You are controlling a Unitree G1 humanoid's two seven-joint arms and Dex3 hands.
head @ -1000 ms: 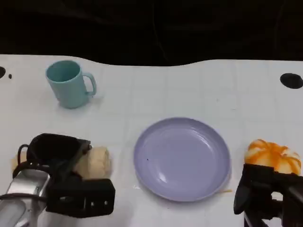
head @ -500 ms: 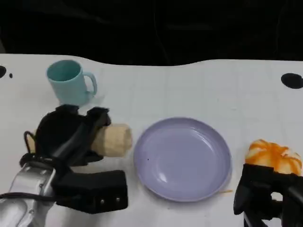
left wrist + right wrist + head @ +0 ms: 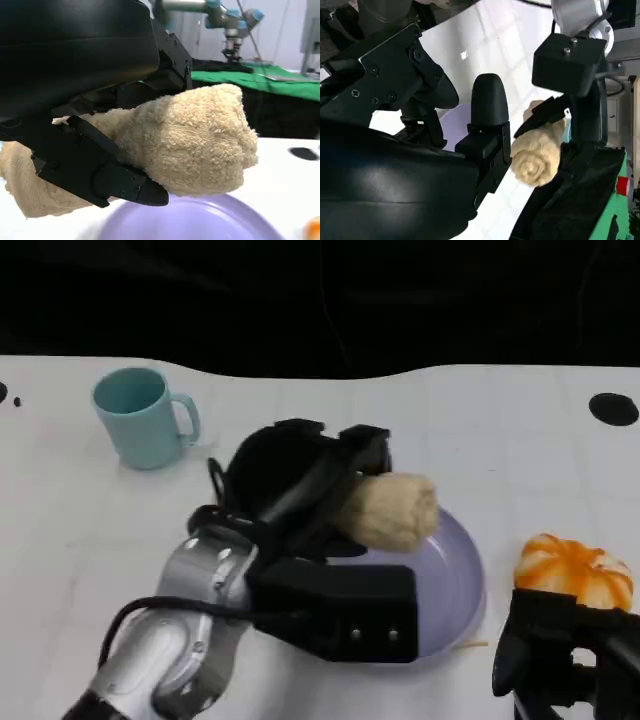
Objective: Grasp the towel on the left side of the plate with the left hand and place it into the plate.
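A rolled beige towel [image 3: 392,510] hangs in the air above the lavender plate [image 3: 455,575], over its left half. My left hand [image 3: 300,485] grips the roll from the left, fingers wrapped round it. The left wrist view shows the towel [image 3: 195,145] held between black fingers [image 3: 105,175] with the plate [image 3: 200,222] just below. In the right wrist view the towel [image 3: 537,152] shows its spiral end beside the left hand. My right hand [image 3: 565,655] hovers at the table's front right, holding nothing; its fingers [image 3: 490,120] look apart.
A teal mug [image 3: 140,418] stands at the back left. An orange-and-white pumpkin-shaped object [image 3: 575,575] lies right of the plate, just behind my right hand. A black hole [image 3: 612,408] marks the table's right edge.
My left hand has lifted the towel off the table on the plate's left and carried it rightward to above the plate. The right hand has stayed put.
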